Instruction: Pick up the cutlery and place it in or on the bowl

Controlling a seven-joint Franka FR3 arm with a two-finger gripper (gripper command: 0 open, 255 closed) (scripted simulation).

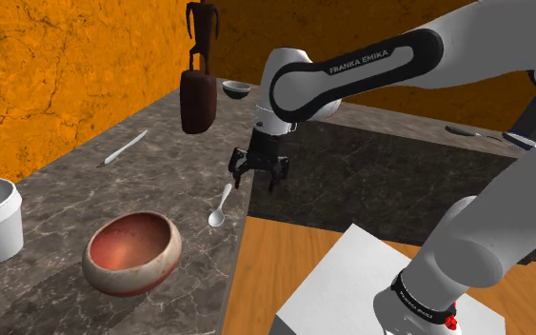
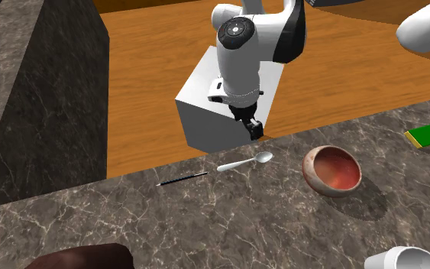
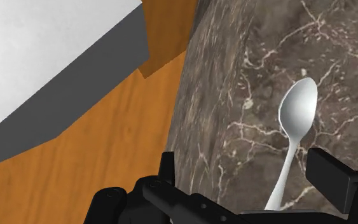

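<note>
1. The claw (image 1: pixel 259 169) hangs open and empty a little above the worktop (image 1: pixel 85 190), touching nothing. In the wrist view the handle of the spoon (image 3: pixel 296 111) runs up between the two fingers, nearer to one than to the other. Closing off-centre like that, the nearer finger would likely shove the handle sideways before the other meets it.
2. The spoon lies flat on the worktop, thin and pale. If the claw descends too little, the fingers may meet above the handle. If it descends too far, the tips would strike the hard surface.
3. The spoon rests close to the worktop's edge, with the wooden floor (image 2: pixel 152 76) below. One finger seems to stand about over that edge. A nudge outward could send the spoon over the side, probably beyond easy recovery.
4. The claw sits over the handle rather than the spoon's middle. Gripped there, the broader head may droop or swing during the lift, and a smooth handle could slip free.
5. A thin dark stick (image 2: pixel 181 178) lies near the handle's end, along the same edge. A careless sideways sweep could knock it off too.
6. The bowl (image 1: pixel 128 276) stands near the spoon's head, farther along the worktop. It is reddish inside and rounded underneath. A long spoon let go too high, or onto the rim, might rock the bowl or slide back out.
</note>
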